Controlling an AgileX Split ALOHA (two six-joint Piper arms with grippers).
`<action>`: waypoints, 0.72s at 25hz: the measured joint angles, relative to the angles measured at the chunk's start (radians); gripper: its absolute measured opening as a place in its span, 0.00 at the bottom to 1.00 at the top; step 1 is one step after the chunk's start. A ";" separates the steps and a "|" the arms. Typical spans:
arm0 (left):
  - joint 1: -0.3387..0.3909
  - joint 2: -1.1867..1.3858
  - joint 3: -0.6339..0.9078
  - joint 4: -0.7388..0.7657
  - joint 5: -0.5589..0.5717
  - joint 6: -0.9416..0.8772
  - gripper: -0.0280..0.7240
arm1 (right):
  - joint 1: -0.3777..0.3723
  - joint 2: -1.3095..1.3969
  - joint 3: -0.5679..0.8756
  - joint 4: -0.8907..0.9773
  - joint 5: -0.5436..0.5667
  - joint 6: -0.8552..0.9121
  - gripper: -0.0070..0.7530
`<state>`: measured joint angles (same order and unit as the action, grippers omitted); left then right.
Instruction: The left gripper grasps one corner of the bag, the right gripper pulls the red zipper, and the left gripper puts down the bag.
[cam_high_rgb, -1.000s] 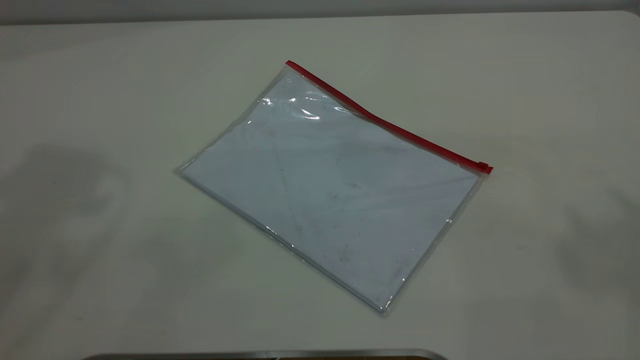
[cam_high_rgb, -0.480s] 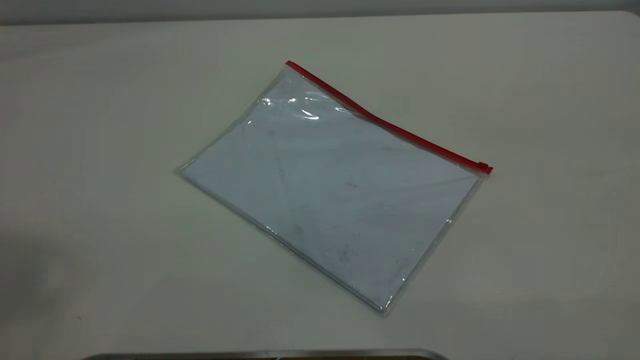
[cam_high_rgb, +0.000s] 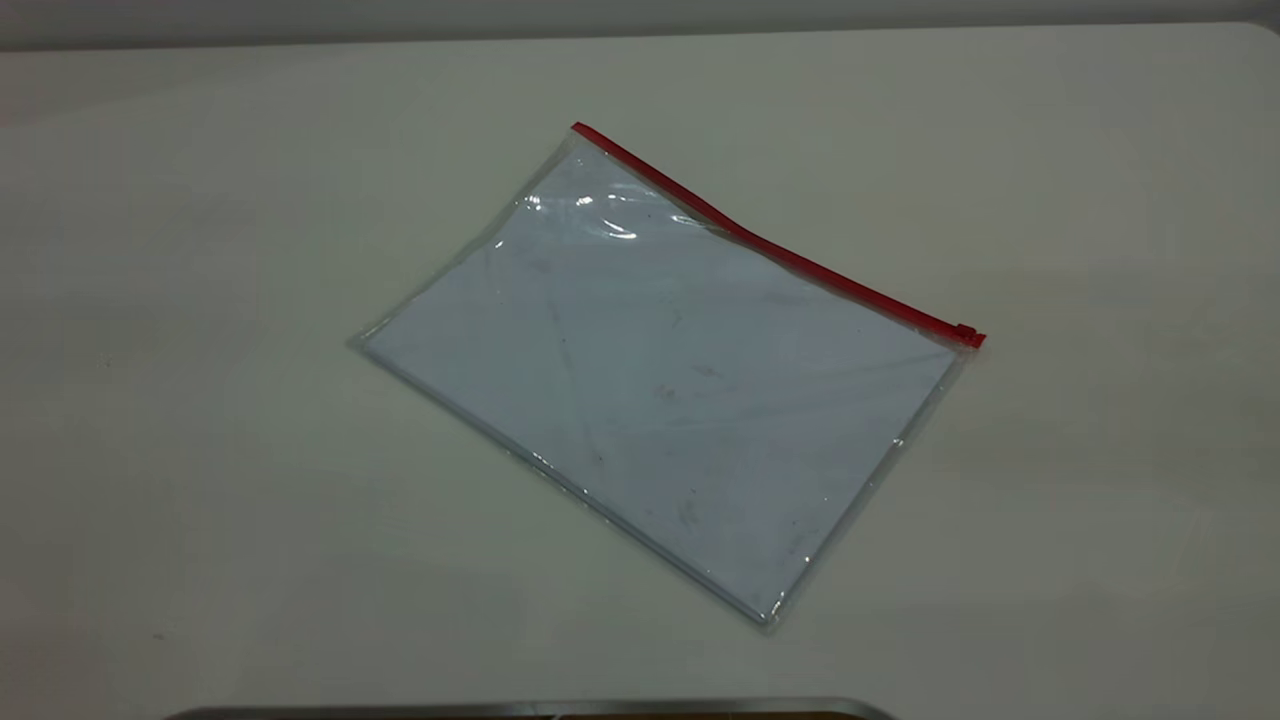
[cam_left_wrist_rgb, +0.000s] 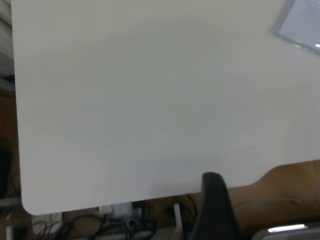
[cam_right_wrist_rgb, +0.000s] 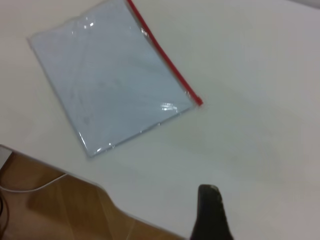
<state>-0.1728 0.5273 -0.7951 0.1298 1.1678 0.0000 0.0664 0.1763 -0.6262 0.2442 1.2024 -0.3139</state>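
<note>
Clear plastic bag (cam_high_rgb: 665, 385) with red zipper (cam_high_rgb: 775, 247) lies flat on the table (cam_high_rgb: 200, 300); fingers' spread cannot be told.

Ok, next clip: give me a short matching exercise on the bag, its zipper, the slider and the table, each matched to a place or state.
Things:
1. bag
2. red zipper
3. slider
4. table

Places or states:
A. at the zipper's end toward the exterior view's right
B. runs along the bag's far long edge
C. white surface under everything
D. lies flat, no gripper touching it, white paper inside

Pairs: 1-D, 2-B, 3-A, 4-C
</note>
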 joint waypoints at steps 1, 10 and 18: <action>0.000 -0.047 0.030 0.000 0.000 0.000 0.82 | 0.000 -0.024 0.027 -0.001 0.000 0.000 0.77; 0.000 -0.353 0.215 -0.076 0.000 0.085 0.82 | 0.000 -0.181 0.126 -0.029 -0.032 -0.013 0.77; 0.000 -0.432 0.278 -0.171 -0.006 0.158 0.82 | 0.000 -0.193 0.141 -0.021 -0.043 -0.027 0.77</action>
<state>-0.1728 0.0957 -0.5175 -0.0415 1.1617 0.1582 0.0664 -0.0167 -0.4848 0.2228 1.1591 -0.3409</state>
